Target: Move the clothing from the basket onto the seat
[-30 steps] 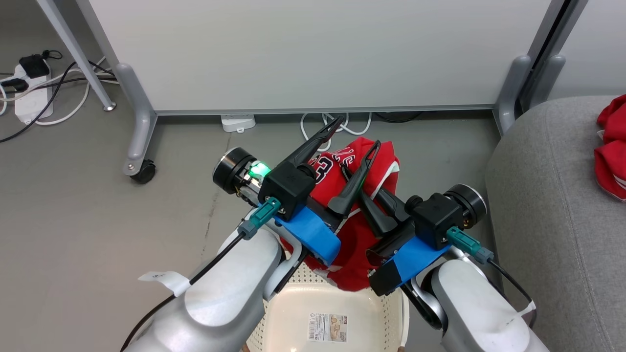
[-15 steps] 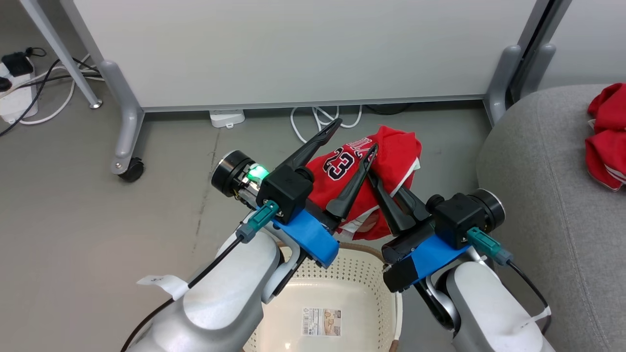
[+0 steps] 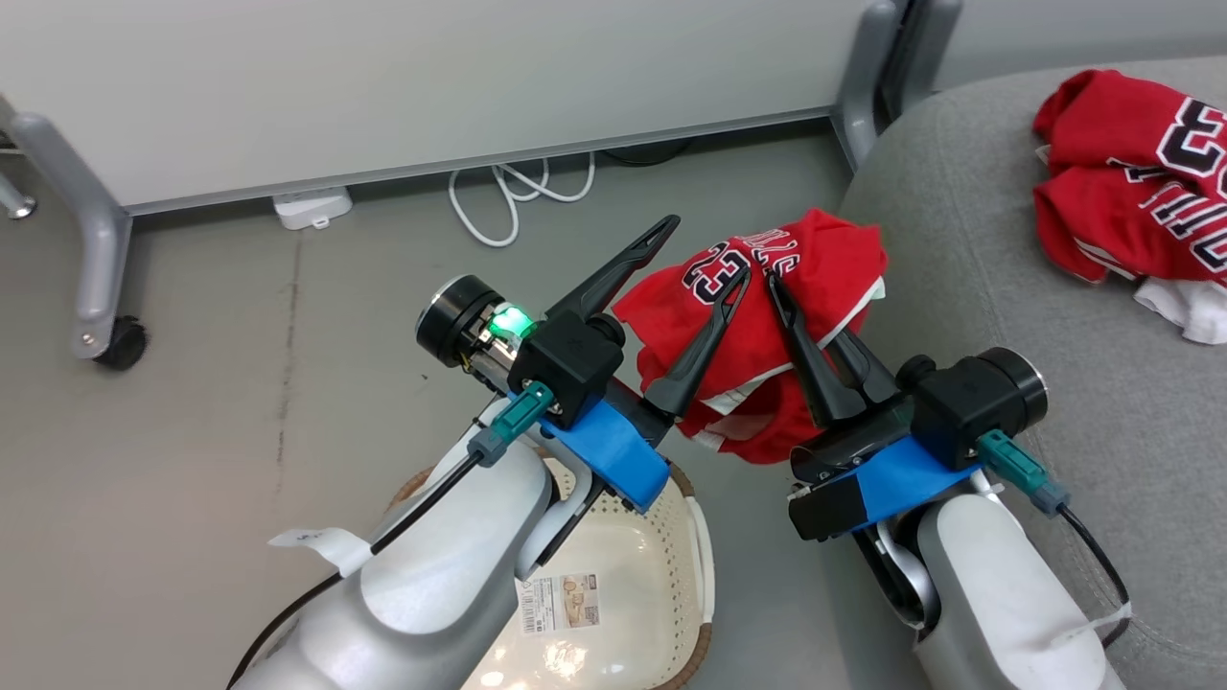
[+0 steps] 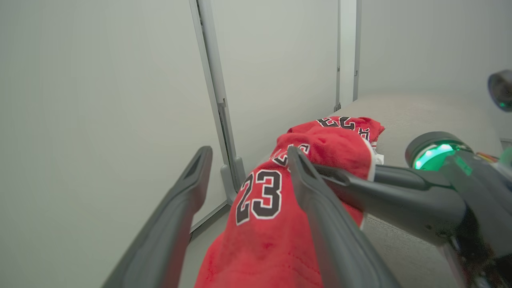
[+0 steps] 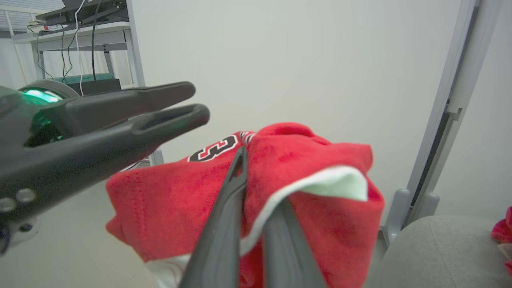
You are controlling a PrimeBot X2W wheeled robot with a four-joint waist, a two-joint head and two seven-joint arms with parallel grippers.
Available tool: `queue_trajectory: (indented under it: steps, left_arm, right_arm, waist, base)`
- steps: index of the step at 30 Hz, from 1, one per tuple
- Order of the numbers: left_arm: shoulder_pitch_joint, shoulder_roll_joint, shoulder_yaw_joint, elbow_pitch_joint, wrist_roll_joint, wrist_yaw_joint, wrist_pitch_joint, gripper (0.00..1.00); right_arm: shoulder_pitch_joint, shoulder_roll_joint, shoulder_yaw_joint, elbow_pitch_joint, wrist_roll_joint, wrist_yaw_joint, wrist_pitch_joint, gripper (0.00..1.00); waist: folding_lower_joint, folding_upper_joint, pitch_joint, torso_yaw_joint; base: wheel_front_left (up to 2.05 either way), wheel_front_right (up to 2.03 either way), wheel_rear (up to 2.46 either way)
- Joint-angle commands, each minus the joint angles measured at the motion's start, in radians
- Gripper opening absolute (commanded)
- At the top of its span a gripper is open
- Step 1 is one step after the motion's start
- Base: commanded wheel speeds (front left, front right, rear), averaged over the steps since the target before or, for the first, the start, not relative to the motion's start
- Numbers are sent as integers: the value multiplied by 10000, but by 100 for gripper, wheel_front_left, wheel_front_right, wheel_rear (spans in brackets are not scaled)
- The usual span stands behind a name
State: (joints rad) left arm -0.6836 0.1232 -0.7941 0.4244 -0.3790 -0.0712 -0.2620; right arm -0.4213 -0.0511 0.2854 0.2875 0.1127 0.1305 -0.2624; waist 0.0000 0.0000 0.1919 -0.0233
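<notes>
One piece of the red clothing [image 3: 767, 335] hangs in the air beside the grey seat [image 3: 959, 240], with my right gripper [image 3: 773, 280] shut on its top fold. The right wrist view shows that gripper [image 5: 244, 160] pinching the red fabric [image 5: 320, 216] at its white trim. My left gripper [image 3: 707, 251] is open next to it, one finger resting against the cloth. In the left wrist view its fingers [image 4: 249, 154] stand wide apart beside the "23" print [image 4: 260, 192]. A second red garment [image 3: 1131, 182] lies crumpled on the seat. The cream basket [image 3: 661, 556] sits on the floor below my left forearm.
A white partition panel on grey wheeled legs [image 3: 86, 249] stands across the back. White cables [image 3: 508, 192] and a small white box [image 3: 312, 206] lie on the floor under it. Bare grey floor stretches to the left of the basket.
The head camera has swung right, bringing more of the seat into view. My right gripper has carried the red garment away from the basket and rightward to the seat's edge. The left gripper stays open.
</notes>
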Motion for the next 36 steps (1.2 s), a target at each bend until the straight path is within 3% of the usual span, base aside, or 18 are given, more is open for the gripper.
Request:
queue_trajectory:
  steps: [1,20,36]
  left_arm:
    - [-223,12,-17,19,52,-45,-44,100]
    - [-748,52,-454,308,215,-249,17,100]
    - [-947,80,-575,432,103,-214,-8,100]
  right_arm:
    - [161,5,-112,-154,-70,5,-37,0]
    - [963,0,-1086,-1246,-65,5,-37,0]
    - [941,19,-1584,-1696,49,5,-37,0]
  waist:
    - [0,0,303,-501]
    - [0,0,1169,-2659]
    - [0,0,1339,-2830]
  base:
    - [0,0,0]
    - [0,0,0]
    - [0,0,0]
